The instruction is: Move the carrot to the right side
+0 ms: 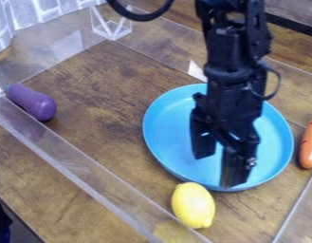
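The carrot (309, 143) is a small orange-red toy lying at the right edge of the view, just past the rim of the blue plate (167, 125). My gripper (218, 163) hangs over the middle of the plate, pointing almost straight down. Its two black fingers stand apart and nothing is between them. The carrot lies to the right of the gripper in the view, clear of the fingers.
A yellow lemon (192, 204) lies in front of the plate near the front edge. A purple eggplant (30, 102) rests at the far left. Clear plastic walls (69, 157) line the wooden table on the left and front.
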You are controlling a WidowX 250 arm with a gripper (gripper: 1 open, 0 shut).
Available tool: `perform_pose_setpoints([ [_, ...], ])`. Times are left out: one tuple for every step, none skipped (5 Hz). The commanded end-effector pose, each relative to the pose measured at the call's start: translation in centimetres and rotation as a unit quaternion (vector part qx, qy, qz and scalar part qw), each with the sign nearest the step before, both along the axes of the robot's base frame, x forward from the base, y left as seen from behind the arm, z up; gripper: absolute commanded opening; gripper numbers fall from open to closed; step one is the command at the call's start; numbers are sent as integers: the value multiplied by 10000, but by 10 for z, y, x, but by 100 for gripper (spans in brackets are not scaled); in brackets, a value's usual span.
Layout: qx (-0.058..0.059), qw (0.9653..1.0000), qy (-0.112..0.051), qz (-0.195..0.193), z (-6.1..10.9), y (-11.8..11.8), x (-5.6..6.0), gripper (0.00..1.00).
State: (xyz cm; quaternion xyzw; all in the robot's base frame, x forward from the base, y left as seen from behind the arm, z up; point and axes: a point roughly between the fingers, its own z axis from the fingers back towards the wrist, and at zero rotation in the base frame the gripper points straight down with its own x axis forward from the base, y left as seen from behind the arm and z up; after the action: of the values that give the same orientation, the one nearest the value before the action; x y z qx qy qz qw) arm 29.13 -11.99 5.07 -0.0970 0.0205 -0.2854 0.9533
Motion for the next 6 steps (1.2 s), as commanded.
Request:
perform_pose_setpoints([
  [-62,9998,-161,-124,10,1,8,100],
  [-58,9996,-125,-264,10,-2,9,100],
  [-57,9992,-89,-398,11,-5,11,100],
  [-46,9980,-55,-623,-2,-7,7,100],
  [-16,9963,30,-858,-19,-8,1,100],
  [72,9959,129,-892,-24,-20,-9,100],
])
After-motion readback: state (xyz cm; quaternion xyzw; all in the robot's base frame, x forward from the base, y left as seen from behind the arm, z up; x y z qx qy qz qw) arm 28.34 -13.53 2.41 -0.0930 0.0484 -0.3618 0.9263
